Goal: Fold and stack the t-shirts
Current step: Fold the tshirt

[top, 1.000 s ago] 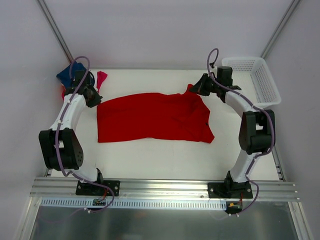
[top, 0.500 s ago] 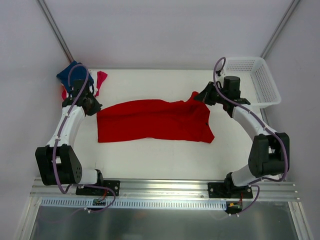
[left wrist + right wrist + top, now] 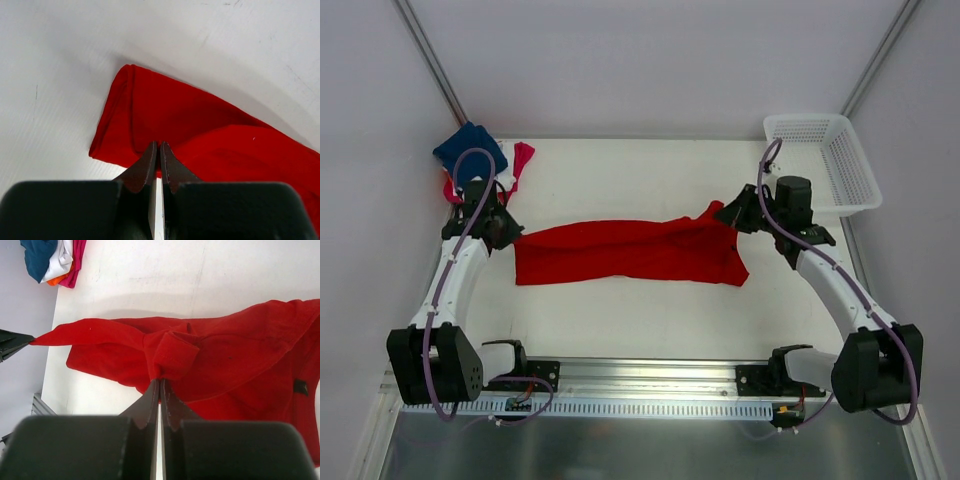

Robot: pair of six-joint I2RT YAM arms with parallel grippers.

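The large red t-shirt (image 3: 630, 255) lies across the middle of the table, its far edge lifted and drawn toward the near side. My left gripper (image 3: 512, 237) is shut on the shirt's left far corner (image 3: 150, 130). At the shirt's right far corner my right gripper (image 3: 722, 214) is shut on a bunched fold of red cloth (image 3: 172, 352). The far left corner of the table holds a small pile of folded t-shirts (image 3: 480, 160) in navy, white, orange and magenta, also in the right wrist view (image 3: 55, 260).
A white mesh basket (image 3: 830, 160) stands at the far right corner, just behind the right arm. Bare white table (image 3: 640, 310) lies between the shirt and the near rail.
Both grippers have pulled the shirt's far edge toward the near side, folding it over. The red shape is now a narrower band. Both arms have drawn back toward their bases.
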